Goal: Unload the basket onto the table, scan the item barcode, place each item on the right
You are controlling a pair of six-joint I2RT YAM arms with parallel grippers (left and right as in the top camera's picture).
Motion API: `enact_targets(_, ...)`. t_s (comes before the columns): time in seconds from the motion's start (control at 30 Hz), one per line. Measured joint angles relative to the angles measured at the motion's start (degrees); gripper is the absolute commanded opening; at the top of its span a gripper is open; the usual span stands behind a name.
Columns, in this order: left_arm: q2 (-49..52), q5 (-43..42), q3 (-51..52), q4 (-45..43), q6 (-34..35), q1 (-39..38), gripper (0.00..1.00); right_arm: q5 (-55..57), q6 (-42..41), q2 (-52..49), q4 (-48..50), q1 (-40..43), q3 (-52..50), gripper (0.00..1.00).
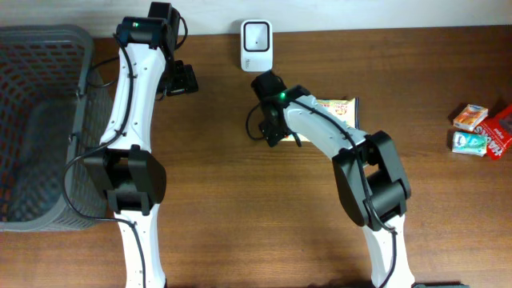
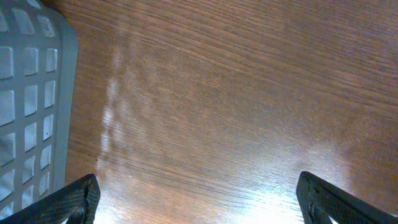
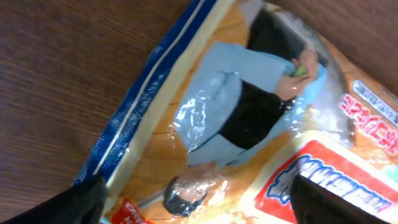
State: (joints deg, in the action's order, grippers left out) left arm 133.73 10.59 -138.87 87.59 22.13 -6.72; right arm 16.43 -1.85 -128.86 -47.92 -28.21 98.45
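Basket (image 1: 40, 120) mesh fills the left edge of the counter (image 1: 208, 200). The left arm runs alongside it from the near edge toward the far one. Its wrist turns right, so the left tool (image 1: 182, 78) points down at bare wood. In the wrist view its fingers (image 2: 74, 199) are spread wide with nothing between them, and the basket wall is just to their left.

A white scanner (image 1: 256, 45) stands at the far edge, between the two tools and just beyond the right tool (image 1: 272, 132). The right arm is folded at the elbow, its forearm reaching left across a snack packet (image 1: 340, 106). Its tool hangs low over the packet's left end. Its fingers (image 3: 68, 205) are spread, and the packet lies flat beneath them, not pinched.

Small boxes (image 1: 480, 132) lie well to the right of that tool.
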Motion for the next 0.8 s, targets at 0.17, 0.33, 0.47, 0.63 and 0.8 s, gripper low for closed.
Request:
enact_targets(0.17,0.0,0.0,0.0,0.0,0.0,0.0,0.99,-2.5,-1.1,0.8,3.5,0.0,-2.6,0.07)
enact_targets(0.33,0.0,0.0,0.0,0.0,0.0,0.0,0.99,-2.4,-3.1,0.6,2.4,0.0,-2.6,0.04)
enact_targets(0.47,0.0,0.0,0.0,0.0,0.0,0.0,0.99,-3.3,-5.7,-0.6,-6.9,0.0,2.5,0.04)
enact_targets(0.63,0.0,0.0,0.0,0.0,0.0,0.0,0.99,-3.8,-6.7,-0.4,-12.1,0.1,10.2,0.04)
enact_targets(0.8,0.0,0.0,0.0,0.0,0.0,0.0,0.99,5.2,-14.3,0.3,-14.1,0.1,10.5,0.92)
